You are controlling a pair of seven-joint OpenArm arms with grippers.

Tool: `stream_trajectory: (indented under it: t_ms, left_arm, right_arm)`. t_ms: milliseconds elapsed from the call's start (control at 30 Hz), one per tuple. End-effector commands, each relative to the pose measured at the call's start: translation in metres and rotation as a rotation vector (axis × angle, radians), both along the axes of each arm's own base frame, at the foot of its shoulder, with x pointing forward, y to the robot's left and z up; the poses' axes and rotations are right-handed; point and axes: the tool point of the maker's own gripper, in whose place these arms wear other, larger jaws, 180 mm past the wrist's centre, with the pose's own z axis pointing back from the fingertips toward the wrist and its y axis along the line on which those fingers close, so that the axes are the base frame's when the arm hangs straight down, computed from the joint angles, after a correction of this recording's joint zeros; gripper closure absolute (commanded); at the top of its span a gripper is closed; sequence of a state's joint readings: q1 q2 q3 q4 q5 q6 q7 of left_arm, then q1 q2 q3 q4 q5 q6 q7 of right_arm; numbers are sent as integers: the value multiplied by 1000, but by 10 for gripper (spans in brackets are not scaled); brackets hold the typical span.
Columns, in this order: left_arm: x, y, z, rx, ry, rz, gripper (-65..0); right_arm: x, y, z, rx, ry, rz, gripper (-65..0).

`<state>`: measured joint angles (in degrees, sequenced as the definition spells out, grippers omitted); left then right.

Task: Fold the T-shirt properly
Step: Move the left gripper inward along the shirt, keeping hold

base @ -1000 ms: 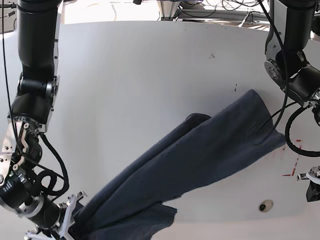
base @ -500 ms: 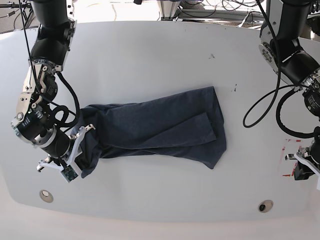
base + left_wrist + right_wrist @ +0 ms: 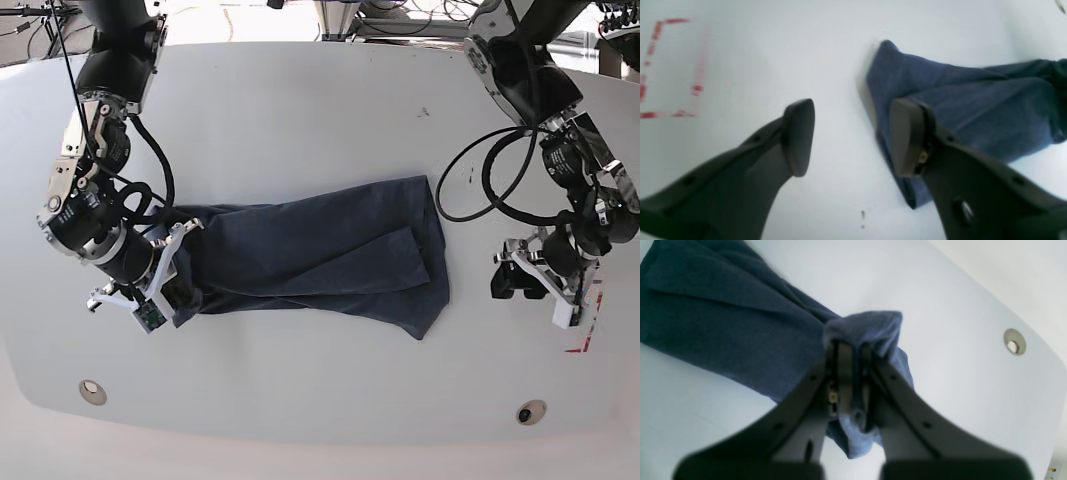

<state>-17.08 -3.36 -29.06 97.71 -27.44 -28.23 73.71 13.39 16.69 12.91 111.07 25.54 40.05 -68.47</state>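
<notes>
White curved surface (image 3: 300,120) carries the dark navy cotton T-shirt (image 3: 320,255), lying as a long folded band. My right claw (image 3: 851,373) pinches its end; my left claw (image 3: 850,136) gapes empty beside it. Risk: one-sided pulling drags the folds askew.

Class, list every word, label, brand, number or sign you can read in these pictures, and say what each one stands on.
None can be read.
T-shirt: plain dark cloth shows, no lettering or label in view.
Table: red dashed corner marks, lines only, no letters or digits.
Small board on the right gripper: too small to read.
Left gripper: no markings visible.
</notes>
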Motion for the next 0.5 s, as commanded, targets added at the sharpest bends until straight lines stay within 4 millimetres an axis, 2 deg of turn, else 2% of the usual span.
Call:
stream_trajectory:
  t_ms: [0,233,467]
  left_arm:
    - [7,-18,10,-35,-42,-21,-349]
    - [-3,-54,-17,-20,13,-87,-350]
    - [-4,-66,-34,35,31,-53,-351]
  right_arm:
    - [4,-1,16,2,-57,4,0]
    - [2,-2,12,4,-46,0,0]
    - [-3,-2,4,6,-26,0,0]
